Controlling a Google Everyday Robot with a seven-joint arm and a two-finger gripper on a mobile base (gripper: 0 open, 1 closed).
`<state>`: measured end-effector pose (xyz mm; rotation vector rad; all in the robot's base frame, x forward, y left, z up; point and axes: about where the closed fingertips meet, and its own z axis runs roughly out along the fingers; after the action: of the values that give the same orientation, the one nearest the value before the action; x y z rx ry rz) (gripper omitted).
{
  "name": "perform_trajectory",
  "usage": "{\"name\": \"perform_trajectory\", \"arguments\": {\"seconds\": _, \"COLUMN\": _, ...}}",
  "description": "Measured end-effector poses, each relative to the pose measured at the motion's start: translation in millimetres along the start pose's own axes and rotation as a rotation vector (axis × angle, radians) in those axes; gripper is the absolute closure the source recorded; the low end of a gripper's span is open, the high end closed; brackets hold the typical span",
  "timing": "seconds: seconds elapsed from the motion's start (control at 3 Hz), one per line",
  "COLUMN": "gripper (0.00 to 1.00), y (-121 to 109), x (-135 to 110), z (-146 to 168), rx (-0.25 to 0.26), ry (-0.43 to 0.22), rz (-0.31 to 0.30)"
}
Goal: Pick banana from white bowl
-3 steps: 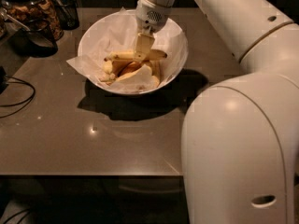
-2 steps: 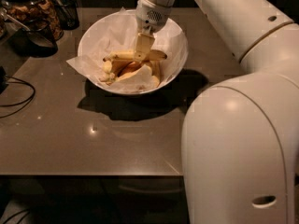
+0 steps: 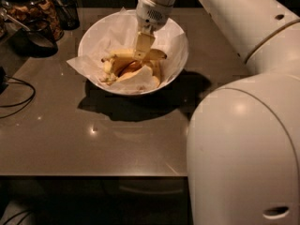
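The white bowl (image 3: 178,41) stands at the back middle of the dark table, lined with crinkled white paper. The banana (image 3: 120,57) lies inside it, pale yellow, running left to right among shorter yellow-orange fruit pieces (image 3: 151,73). My gripper (image 3: 143,47) reaches straight down into the bowl from above and is closed around the banana's middle. It hides the part of the banana beneath it.
A dark glass jar (image 3: 33,7) with brown contents and a dark cup (image 3: 35,40) stand at the back left. A black cable (image 3: 19,100) lies at the left edge. My large white arm (image 3: 243,139) fills the right side. The table's front edge (image 3: 93,175) is close.
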<state>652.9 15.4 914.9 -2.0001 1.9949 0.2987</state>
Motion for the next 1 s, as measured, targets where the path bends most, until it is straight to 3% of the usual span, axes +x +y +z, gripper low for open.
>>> {"name": "perform_trajectory", "arguments": {"seconds": 0.33, "gripper": 1.00, "y": 14, "x": -9, "z": -26, "rx": 0.069, "ry": -0.002, "rz": -0.027}}
{"name": "perform_trajectory", "arguments": {"seconds": 0.67, "gripper": 1.00, "y": 43, "x": -27, "z": -76, "rx": 0.166, "ry": 0.010, "rz": -0.087}}
{"name": "perform_trajectory", "arguments": {"seconds": 1.0, "gripper": 1.00, "y": 43, "x": -27, "z": -76, "rx": 0.166, "ry": 0.010, "rz": -0.087}}
